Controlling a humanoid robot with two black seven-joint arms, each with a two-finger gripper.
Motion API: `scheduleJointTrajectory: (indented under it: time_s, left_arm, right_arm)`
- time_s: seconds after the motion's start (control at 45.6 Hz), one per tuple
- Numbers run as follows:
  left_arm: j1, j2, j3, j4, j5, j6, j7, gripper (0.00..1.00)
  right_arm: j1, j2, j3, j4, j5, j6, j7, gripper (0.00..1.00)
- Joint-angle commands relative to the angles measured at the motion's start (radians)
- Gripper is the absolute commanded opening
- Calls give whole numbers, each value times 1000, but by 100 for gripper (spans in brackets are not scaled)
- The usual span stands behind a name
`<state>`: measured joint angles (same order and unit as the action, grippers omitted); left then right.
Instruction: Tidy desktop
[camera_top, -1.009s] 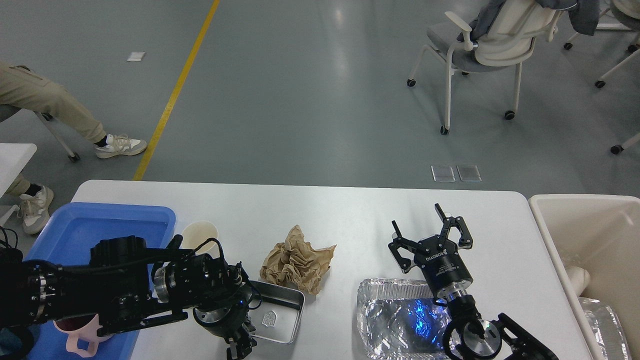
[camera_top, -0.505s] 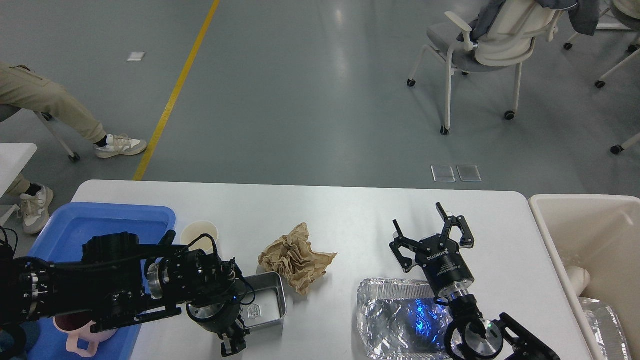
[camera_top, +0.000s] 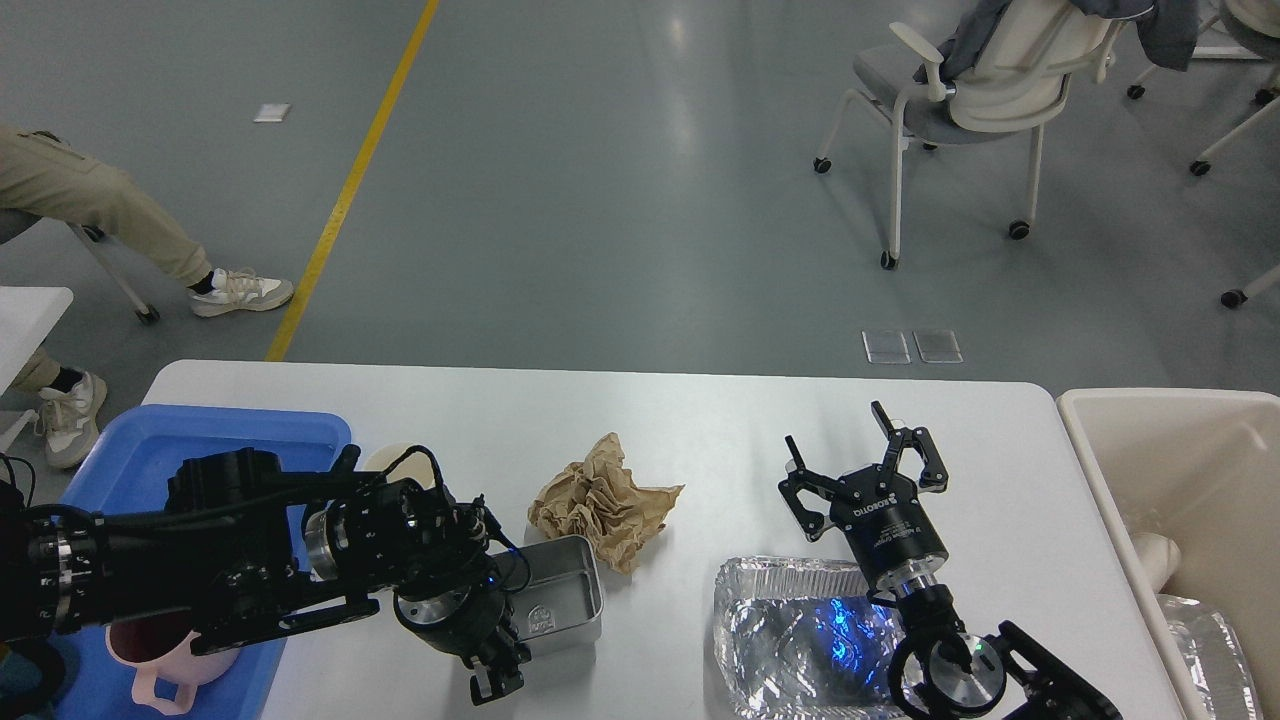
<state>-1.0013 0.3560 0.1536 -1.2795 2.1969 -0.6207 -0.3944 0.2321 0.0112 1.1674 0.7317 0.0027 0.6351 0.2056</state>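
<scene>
The white desktop (camera_top: 700, 420) carries a crumpled brown paper (camera_top: 605, 498) at its middle and a foil tray (camera_top: 790, 640) at the near right. A small metal tin (camera_top: 562, 592) sits tilted beside the paper, its near left corner raised. My left gripper (camera_top: 495, 678) points down at that corner and looks shut on the tin's rim. My right gripper (camera_top: 865, 455) hovers open over the far edge of the foil tray, holding nothing. A paper cup (camera_top: 385, 458) is mostly hidden behind my left arm.
A blue tray (camera_top: 150, 445) lies at the desktop's left end with a pink mug (camera_top: 150, 655) in it. A beige bin (camera_top: 1180, 430) stands off the right end, holding foil and white items. Chairs and a seated person are on the floor beyond.
The tin went left with my left gripper, then back right, and now sits tilted up instead of flat. The brown paper shifted slightly. My right arm barely moved.
</scene>
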Motion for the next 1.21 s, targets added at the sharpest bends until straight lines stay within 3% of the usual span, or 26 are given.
scheduleJointTrajectory:
  time_s: [0.0,0.263,0.527,0.856,1.185]
  left_arm:
    - [7,-12,-2,-53,0,-30,3,1]
    - [13,-17,-52,-198,-2,-108,12,2]
    - [16,49,-229,-282,-3,-189,11,3]
    - [24,139,-420,-360,-66,-195,14,3]
    - [23,187,-755,-376,-163,-246,14,4]
  right_arm:
    - [4,-2,0,-2,0,-2,0,100]
    - [9,-10,2,-5,0,-2,0,100]
    - [15,-10,0,-6,0,-3,0,100]
    - [24,-13,0,-8,-1,-6,0,100]
    - [29,-13,-2,-8,-1,-8,0,100]
